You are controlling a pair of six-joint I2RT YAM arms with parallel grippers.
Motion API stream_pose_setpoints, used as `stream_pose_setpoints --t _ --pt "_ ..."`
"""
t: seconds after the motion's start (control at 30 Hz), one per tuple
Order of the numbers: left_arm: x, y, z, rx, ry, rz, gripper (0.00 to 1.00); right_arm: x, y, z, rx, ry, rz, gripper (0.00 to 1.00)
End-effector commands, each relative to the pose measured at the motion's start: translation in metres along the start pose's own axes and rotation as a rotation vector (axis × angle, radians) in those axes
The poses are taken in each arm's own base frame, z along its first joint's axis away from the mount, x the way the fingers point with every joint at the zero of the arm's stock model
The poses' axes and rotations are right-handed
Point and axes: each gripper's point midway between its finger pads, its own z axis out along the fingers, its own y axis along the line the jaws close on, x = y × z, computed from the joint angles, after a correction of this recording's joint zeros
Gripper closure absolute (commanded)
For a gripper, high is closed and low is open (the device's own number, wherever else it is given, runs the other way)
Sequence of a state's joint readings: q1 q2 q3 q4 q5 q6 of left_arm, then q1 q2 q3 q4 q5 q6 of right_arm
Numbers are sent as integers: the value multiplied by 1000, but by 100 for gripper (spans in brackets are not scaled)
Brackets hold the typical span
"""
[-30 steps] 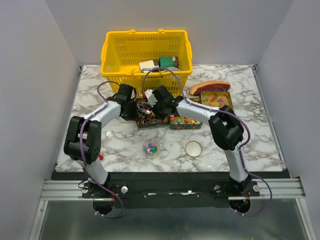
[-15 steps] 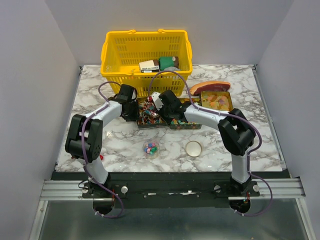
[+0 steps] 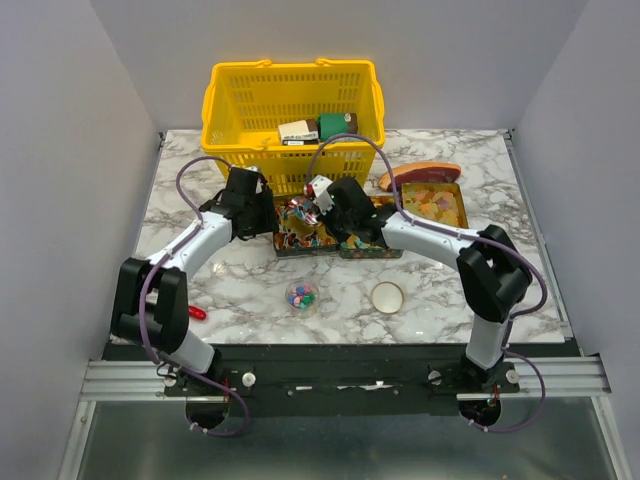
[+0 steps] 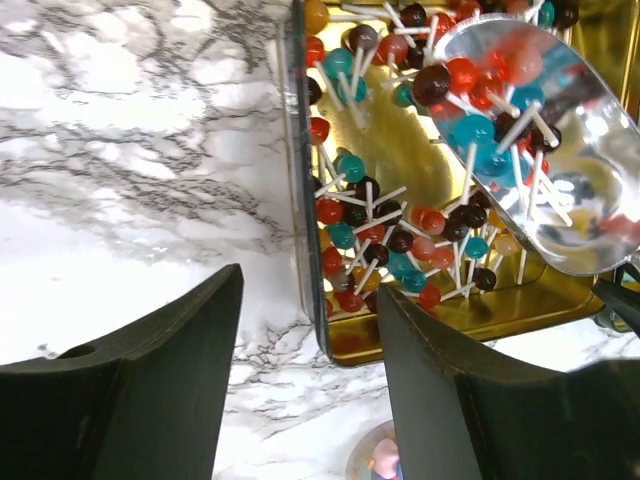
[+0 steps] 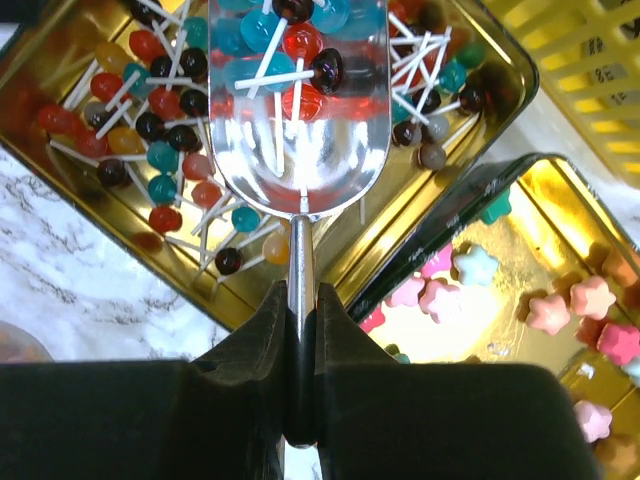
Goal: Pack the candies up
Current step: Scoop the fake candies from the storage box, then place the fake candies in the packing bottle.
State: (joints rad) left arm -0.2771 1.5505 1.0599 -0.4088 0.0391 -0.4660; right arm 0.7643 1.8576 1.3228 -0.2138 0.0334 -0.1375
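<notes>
A gold tin [image 3: 283, 247] holds several small lollipop candies [image 4: 384, 243] in red, teal and brown. My right gripper [image 5: 300, 300] is shut on the handle of a shiny metal scoop [image 5: 300, 120], which hangs over that tin with a load of lollipops in its bowl. The scoop [image 4: 545, 150] also shows in the left wrist view. My left gripper [image 4: 310, 330] stands open just off the tin's left rim [image 4: 312, 250], holding nothing. A second tin [image 5: 520, 290] of pink and pale star candies sits to the right, and a third tin [image 3: 432, 203] holds orange-yellow gummies.
A yellow basket [image 3: 293, 110] with a few boxes stands at the back. A red-brown meat slab [image 3: 418, 173] lies behind the gummy tin. A small clear cup of candies [image 3: 302, 296] and a round white lid [image 3: 387, 296] sit in front. A small red item [image 3: 197, 312] lies near the left arm.
My left gripper has opened and drawn slightly back from the tin. The right arm has lifted the loaded scoop higher over the lollipop tin.
</notes>
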Motion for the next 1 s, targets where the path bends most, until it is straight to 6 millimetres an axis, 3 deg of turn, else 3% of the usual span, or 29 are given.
stream_pose_setpoints --t 0.0,0.17,0.53,0.73,0.97 --pt "-21 17 -22 -95 -168 -29 30 -22 -7 -19 33 -96 24 99" --pt "-24 39 -35 -188 -264 -60 25 -34 -9 -42 40 -145 25 99" --pt "-27 51 -42 -240 -312 -105 21 -47 -2 -102 43 -249 13 99" --pt "-22 50 -37 -238 -286 -104 21 -40 11 -124 28 -227 -12 99" --pt "-20 47 -33 -225 -267 -105 21 -9 45 -152 -62 -88 -46 99"
